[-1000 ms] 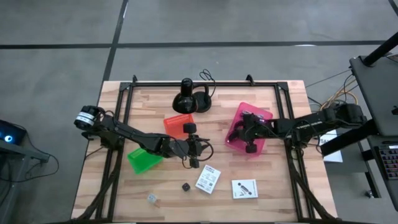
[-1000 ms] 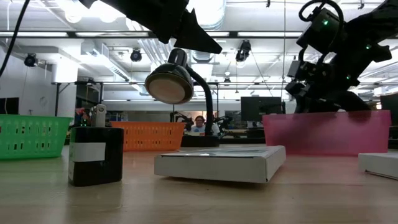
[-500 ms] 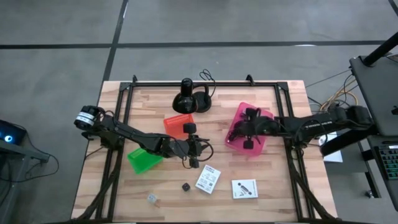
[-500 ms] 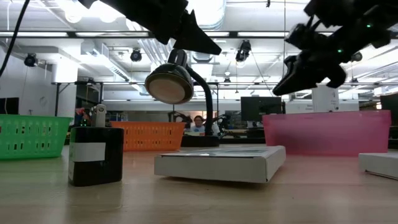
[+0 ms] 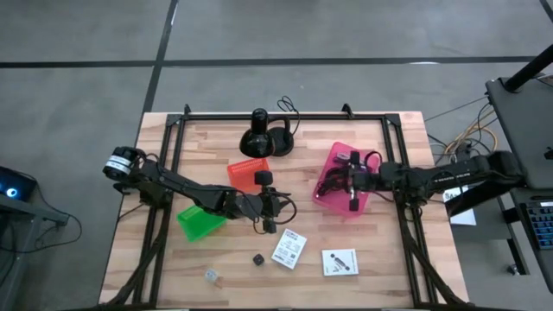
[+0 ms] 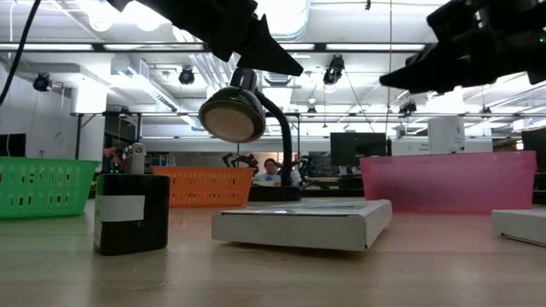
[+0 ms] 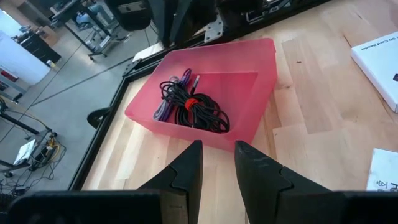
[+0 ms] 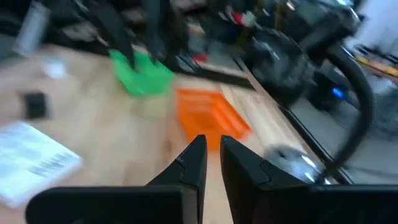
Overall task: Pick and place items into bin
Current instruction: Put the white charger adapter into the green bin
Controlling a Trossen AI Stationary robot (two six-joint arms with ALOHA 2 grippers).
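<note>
High view: my right gripper [image 5: 353, 195] hovers over the pink plastic bin [image 5: 330, 185], fingers nearly together, empty; two white printed cards [image 5: 289, 248] lie near the front edge.

Left wrist view: my left gripper [image 7: 217, 163], narrowly parted, holds nothing; the black coiled cable [image 7: 196, 112] lies in the bin. Print legible: "Card Reader".

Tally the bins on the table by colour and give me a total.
Pink bin: 1
Orange bin: 1
Green bin: 1
Total: 3 bins
</note>
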